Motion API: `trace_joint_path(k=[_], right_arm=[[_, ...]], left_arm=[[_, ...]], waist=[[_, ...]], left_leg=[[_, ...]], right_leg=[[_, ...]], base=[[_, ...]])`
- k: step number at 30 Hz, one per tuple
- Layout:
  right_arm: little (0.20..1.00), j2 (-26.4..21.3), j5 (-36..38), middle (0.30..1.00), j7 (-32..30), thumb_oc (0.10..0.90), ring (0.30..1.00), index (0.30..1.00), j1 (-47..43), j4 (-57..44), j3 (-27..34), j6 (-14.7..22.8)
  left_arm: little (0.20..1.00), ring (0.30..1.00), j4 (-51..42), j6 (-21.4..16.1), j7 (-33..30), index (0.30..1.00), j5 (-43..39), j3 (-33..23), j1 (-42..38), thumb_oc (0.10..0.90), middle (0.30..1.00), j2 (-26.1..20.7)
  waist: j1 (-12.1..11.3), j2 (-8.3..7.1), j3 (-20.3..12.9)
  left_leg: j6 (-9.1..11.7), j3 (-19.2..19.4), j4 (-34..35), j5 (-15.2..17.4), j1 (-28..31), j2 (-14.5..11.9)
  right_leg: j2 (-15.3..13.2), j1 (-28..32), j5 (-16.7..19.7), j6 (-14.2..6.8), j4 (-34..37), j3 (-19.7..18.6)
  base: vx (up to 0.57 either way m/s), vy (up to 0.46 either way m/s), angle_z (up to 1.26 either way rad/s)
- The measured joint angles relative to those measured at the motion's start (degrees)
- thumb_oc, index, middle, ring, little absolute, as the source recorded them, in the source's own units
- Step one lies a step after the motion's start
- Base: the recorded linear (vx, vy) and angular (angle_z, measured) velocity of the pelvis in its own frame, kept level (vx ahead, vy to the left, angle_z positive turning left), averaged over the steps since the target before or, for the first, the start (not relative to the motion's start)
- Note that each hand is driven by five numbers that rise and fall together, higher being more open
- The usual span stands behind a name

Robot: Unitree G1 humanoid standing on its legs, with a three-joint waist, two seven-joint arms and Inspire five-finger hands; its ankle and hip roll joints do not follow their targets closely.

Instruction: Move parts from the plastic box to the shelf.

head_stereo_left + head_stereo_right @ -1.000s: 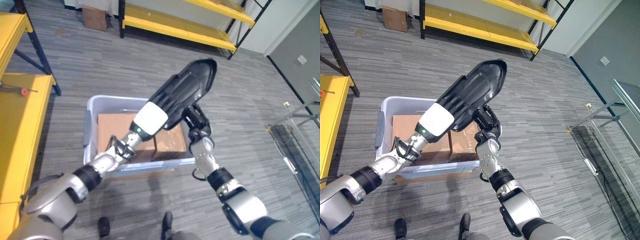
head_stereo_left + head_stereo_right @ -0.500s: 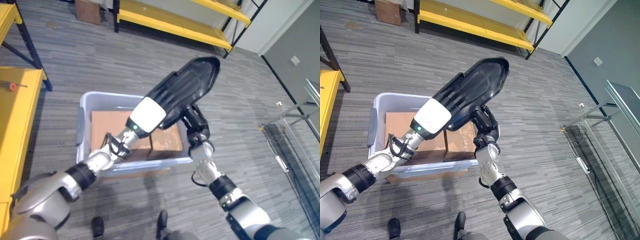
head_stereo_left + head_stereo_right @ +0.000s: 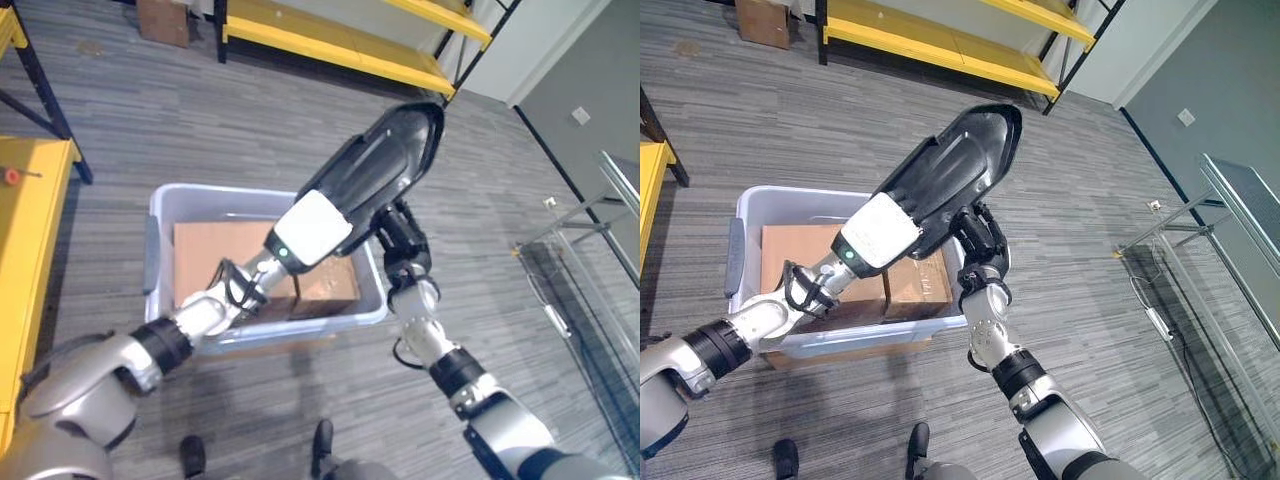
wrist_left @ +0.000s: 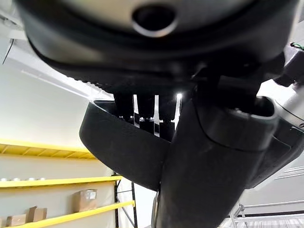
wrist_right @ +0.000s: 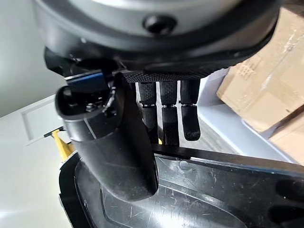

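**Black part held up over the box, both hands on it**

While the plastic box [image 3: 170, 215] sits on the floor with cardboard boxes [image 3: 215, 255] inside, the long black part [image 3: 955, 170] is lifted above it. Right hand [image 3: 978, 240] has fingers [image 5: 164, 111] straight under the part, thumb on top. Left hand [image 3: 235, 290] is at the near end; can't tell its grip. Yellow shelf [image 3: 330, 45] stands well apart.

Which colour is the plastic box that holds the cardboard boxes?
The plastic box is pale blue-grey; the right eye view shows it best.
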State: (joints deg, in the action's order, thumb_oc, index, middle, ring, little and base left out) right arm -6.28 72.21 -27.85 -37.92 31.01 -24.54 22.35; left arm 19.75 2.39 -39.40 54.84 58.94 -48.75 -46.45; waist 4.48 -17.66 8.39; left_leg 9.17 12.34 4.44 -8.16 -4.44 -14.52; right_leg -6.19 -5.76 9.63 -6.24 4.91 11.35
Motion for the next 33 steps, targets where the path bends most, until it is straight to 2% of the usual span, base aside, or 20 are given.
trace_joint_path(k=[7, 8, 9, 12, 15, 16, 17, 18, 19, 20, 26, 29, 33], right_arm=[[0.3, -0.19, 0.0, 0.3, 0.48, 0.4, 0.3, 0.3, 1.48, -2.33, -0.55, 0.9], [0.531, -0.15, 0.0, 0.531, 0.53, 0.565, 0.531, 0.531, 1.65, -2.66, -0.59, 0.9], [1.0, -0.2, 0.0, 1.0, 0.72, 0.9, 1.0, 1.0, 2.47, -4.02, -0.64, 0.88], [1.0, -1.98, -0.21, 1.0, 1.7, 0.9, 1.0, 1.0, 4.75, -8.01, -0.7, 0.7], [1.0, -3.16, -1.35, 1.0, 2.64, 0.9, 1.0, 1.0, 6.01, -8.64, -0.71, 0.51], [1.0, -3.1, -2.37, 1.0, 3.34, 0.9, 1.0, 1.0, 6.44, -8.64, -1.65, 0.3], [1.0, -3.11, -2.37, 1.0, 3.72, 0.9, 1.0, 1.0, 6.69, -8.68, -1.74, 0.03], [1.0, -3.37, -2.35, 1.0, 3.84, 0.9, 1.0, 1.0, 7.65, -10.02, -1.33, -0.43], [1.0, -5.41, -2.41, 1.0, 4.3, 0.9, 1.0, 1.0, 12.78, -17.42, -1.29, -0.52], [1.0, -5.72, -2.41, 1.0, 4.38, 0.9, 1.0, 1.0, 13.46, -18.2, -1.37, -0.51], [1.0, -9.6, -2.4, 1.0, 6.36, 0.9, 1.0, 1.0, 14.84, -22.07, -1.52, -1.02], [1.0, -10.07, -2.39, 1.0, 6.92, 0.9, 1.0, 1.0, 15.2, -22.22, -1.42, -1.04], [1.0, -11.67, -2.37, 1.0, 8.73, 0.9, 1.0, 1.0, 16.71, -25.52, -1.31, -1.41]], left_arm=[[0.3, 0.3, -3.06, -0.05, 1.43, 0.3, -0.57, 0.0, -0.13, 0.4, 0.3, -2.27], [0.3, 0.3, -4.46, -0.27, 1.88, 0.3, -0.66, -0.01, -0.16, 0.4, 0.3, -3.92], [0.3, 0.3, -7.24, -0.53, 2.27, 0.3, -0.65, -0.02, -0.16, 0.4, 0.3, -6.24], [0.3, 0.3, -14.28, -1.76, 2.45, 0.3, -0.68, -0.05, -0.78, 0.4, 0.3, -11.47], [0.3, 0.3, -15.76, -2.51, 2.11, 0.3, -0.83, -0.22, -2.61, 0.4, 0.3, -11.41], [0.3, 0.3, -15.55, -2.53, 2.87, 0.3, -2.49, -0.2, -2.81, 0.4, 0.3, -10.77], [0.3, 0.3, -15.03, -2.56, 2.91, 0.3, -2.67, -0.2, -2.73, 0.4, 0.3, -11.62], [0.3, 0.3, -15.39, -2.73, 2.9, 0.3, -2.65, -0.2, -2.71, 0.4, 0.3, -12.25], [0.3, 0.3, -17.09, -3.35, 2.71, 0.3, -2.65, -0.23, -2.53, 0.4, 0.3, -13.61], [0.3, 0.3, -17.05, -3.56, 2.73, 0.3, -2.64, -0.23, -2.33, 0.4, 0.3, -13.71], [0.3, 0.3, -17.23, -4.04, 2.71, 0.3, -2.54, -0.88, -2.25, 0.4, 0.3, -14.1], [0.3, 0.3, -17.38, -4.15, 2.71, 0.3, -2.42, -1.22, -1.97, 0.4, 0.3, -14.19], [0.3, 0.3, -18.33, -4.61, 2.71, 0.3, -2.24, -5.3, 0.32, 0.4, 0.3, -15.69]], waist=[[-0.19, 0.02, -0.01], [-0.38, 0.06, -0.03], [-0.25, 0.11, 0.0], [-0.54, 0.75, -0.01], [-1.45, 1.46, -0.03], [-1.58, 2.35, -0.14], [-1.58, 2.59, -0.14], [-1.56, 2.8, -0.16], [-1.57, 3.62, -0.29], [-1.54, 3.85, -0.38], [-1.25, 3.96, -0.37], [-0.99, 3.96, -0.37], [-0.27, 4.12, -0.35]], left_leg=[[0.08, 0.07, 0.0, 0.03, 0.33, 0.02], [0.09, 0.08, 0.0, 0.02, 0.39, 0.01], [0.11, 0.1, 0.0, 0.0, 0.51, 0.0], [0.1, -0.02, 0.01, 0.01, 0.86, 0.14], [-0.05, -0.17, 0.03, 0.11, 1.34, 0.59], [-0.36, -0.26, 0.04, 0.35, 1.33, 0.84], [-0.57, -0.28, 0.04, 0.44, 1.24, 0.78], [-0.58, -0.3, 0.04, 0.43, 1.24, 0.78], [-0.25, -0.36, 0.04, 0.14, 1.33, 1.01], [-0.26, -0.33, 0.04, 0.14, 1.42, 1.1], [-0.26, -0.32, 0.04, 0.14, 1.52, 1.15], [-0.26, -0.31, 0.04, 0.14, 1.63, 1.16], [-0.31, -0.33, 0.04, 0.16, 1.75, 1.38]], right_leg=[[-0.04, 0.3, 0.0, 0.0, 0.0, -0.05], [-0.27, 0.33, 0.0, 0.01, 0.0, -0.1], [-0.26, 0.4, 0.0, 0.01, 0.0, -0.14], [-0.5, 0.92, -0.01, 0.01, 0.0, 0.1], [-0.6, 1.47, -0.03, 0.0, 0.01, 0.2], [-1.06, 1.53, -0.04, 0.01, 0.02, 0.21], [-1.14, 1.45, -0.03, 0.04, 0.02, 0.16], [-1.14, 1.47, -0.02, 0.05, 0.02, 0.14], [-1.35, 1.65, -0.02, 0.05, 0.02, 0.26], [-1.43, 1.73, -0.02, 0.05, 0.01, 0.27], [-1.45, 1.8, -0.03, 0.04, 0.01, 0.28], [-1.47, 1.89, -0.03, 0.04, 0.01, 0.27], [-1.7, 2.04, -0.04, 0.03, 0.01, 0.28]], base=[[0.0, 0.0, 0.0], [0.0, 0.0, 0.0], [0.0, 0.0, 0.0], [0.01, 0.009, 0.03], [0.0, 0.009, 0.05], [0.0, 0.0, 0.0], [0.0, 0.0, 0.0], [0.01, 0.016, 0.03], [0.0, 0.009, 0.04], [0.01, 0.009, 0.04], [0.0, 0.0, 0.0], [0.0, 0.0, 0.0], [0.0, 0.0, 0.0]])
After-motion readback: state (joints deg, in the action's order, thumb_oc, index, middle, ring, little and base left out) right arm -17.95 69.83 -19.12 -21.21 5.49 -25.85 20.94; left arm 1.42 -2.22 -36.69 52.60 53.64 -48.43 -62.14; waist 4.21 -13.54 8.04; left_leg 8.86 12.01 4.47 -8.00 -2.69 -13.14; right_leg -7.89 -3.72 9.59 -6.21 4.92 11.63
